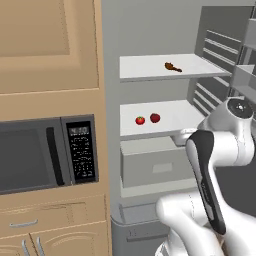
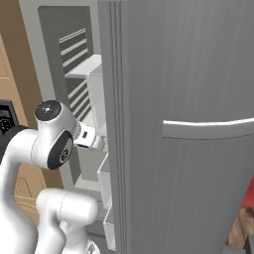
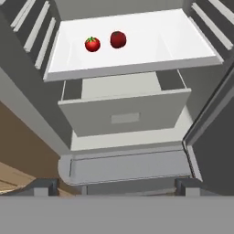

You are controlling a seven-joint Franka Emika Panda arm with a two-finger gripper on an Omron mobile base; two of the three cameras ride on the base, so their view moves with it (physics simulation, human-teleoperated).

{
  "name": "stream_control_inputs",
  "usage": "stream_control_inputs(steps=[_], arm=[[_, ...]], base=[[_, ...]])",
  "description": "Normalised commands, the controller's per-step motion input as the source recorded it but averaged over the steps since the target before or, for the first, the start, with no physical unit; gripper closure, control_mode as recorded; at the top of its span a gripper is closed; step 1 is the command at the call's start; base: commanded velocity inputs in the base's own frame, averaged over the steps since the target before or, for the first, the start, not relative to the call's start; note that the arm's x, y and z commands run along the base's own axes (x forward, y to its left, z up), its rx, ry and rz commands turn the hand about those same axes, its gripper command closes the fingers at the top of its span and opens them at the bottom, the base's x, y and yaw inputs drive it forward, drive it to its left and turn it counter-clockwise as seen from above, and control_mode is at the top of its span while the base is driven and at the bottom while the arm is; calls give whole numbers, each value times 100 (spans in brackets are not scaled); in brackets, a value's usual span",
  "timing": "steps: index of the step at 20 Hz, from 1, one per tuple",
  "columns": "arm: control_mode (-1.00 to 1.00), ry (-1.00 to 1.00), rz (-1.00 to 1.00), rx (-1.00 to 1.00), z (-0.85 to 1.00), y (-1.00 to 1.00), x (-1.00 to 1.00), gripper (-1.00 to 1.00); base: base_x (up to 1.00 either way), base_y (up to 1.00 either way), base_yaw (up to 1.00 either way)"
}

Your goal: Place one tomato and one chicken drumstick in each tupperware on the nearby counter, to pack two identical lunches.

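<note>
On the middle fridge shelf (image 1: 175,117), from the left base camera, sit a tomato and an apple (image 1: 140,120), with a drumstick (image 1: 172,67) one shelf up. From the hand camera, same fruits (image 3: 93,44) far off, gripper (image 3: 117,186) wide open and holding nothing. Looks like the fetching step: next, reach in and grab the tomato.

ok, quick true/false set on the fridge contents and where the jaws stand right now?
1. A tomato and an apple sit side by side on the middle fridge shelf. True.
2. A drumstick lies on the same shelf as them. False: it lies on the upper shelf.
3. The gripper has its jaws open and holds nothing. True.
4. The fridge door is shut. False: it stands open, shelves exposed.
5. A microwave is built into the wooden cabinetry left of the fridge. True.
</note>
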Motion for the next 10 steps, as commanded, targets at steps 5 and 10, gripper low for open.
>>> stream_control_inputs(steps=[5, 10], arm=[[-100, -20, 2, 0, -53, -1, 68, -100], [-100, -1, 0, 0, -25, 0, 69, -100]], base=[[0, 0, 0], [0, 0, 0]])
